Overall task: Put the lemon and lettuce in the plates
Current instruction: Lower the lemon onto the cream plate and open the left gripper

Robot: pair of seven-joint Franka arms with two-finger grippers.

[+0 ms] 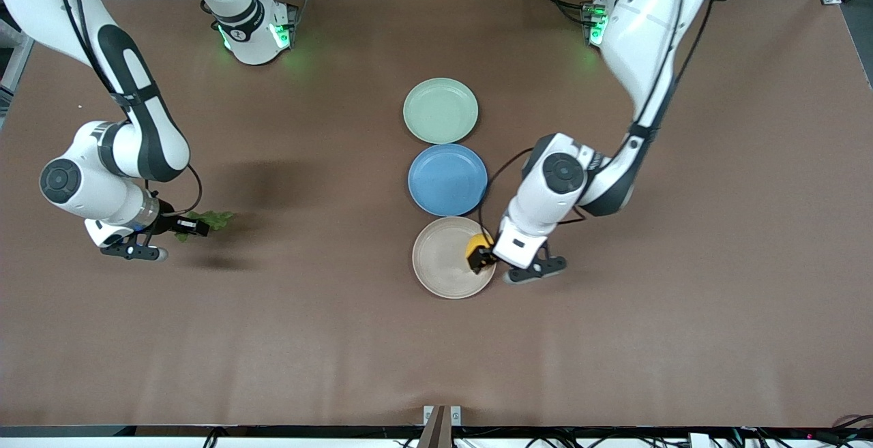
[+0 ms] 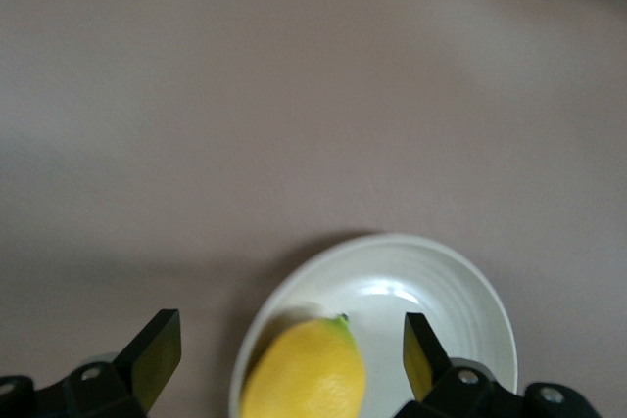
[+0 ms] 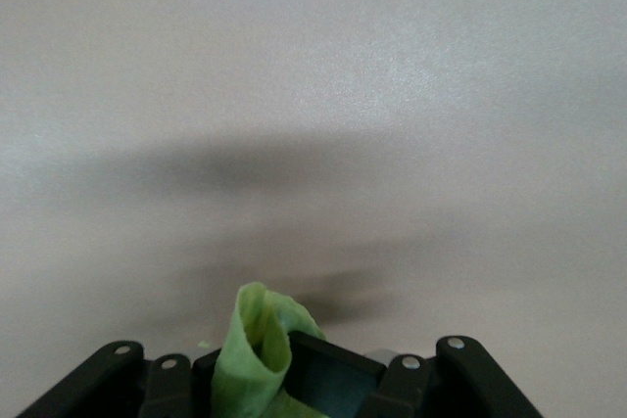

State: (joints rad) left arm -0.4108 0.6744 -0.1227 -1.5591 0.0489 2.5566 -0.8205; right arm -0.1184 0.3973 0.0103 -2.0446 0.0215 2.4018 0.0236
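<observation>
Left hand [image 2: 284,359], fingers spread and released, straddles the small oval yellow lemon [image 2: 306,371] at the round beige plate's [image 1: 436,267] rim. Right hand [image 1: 193,227] clenches the wrinkly green lettuce leaf [image 1: 213,219] over open brown counter [image 1: 307,311].

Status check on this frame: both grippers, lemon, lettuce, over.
Left gripper open over beige plate, lemon in it. Right gripper shut on lettuce, off toward right arm's end. Green plate bare. Nothing blocking.

Three plates stand in a row at the table's [image 1: 682,339] middle: the green plate [image 1: 440,110] farthest from the front camera, the blue plate [image 1: 447,179] next, the beige plate [image 1: 447,260] nearest. The lemon [image 1: 477,245] lies in the beige plate, at its rim toward the left arm's end. The lettuce [image 1: 213,219] hangs, seemingly off the table, well apart toward the right arm's end.
</observation>
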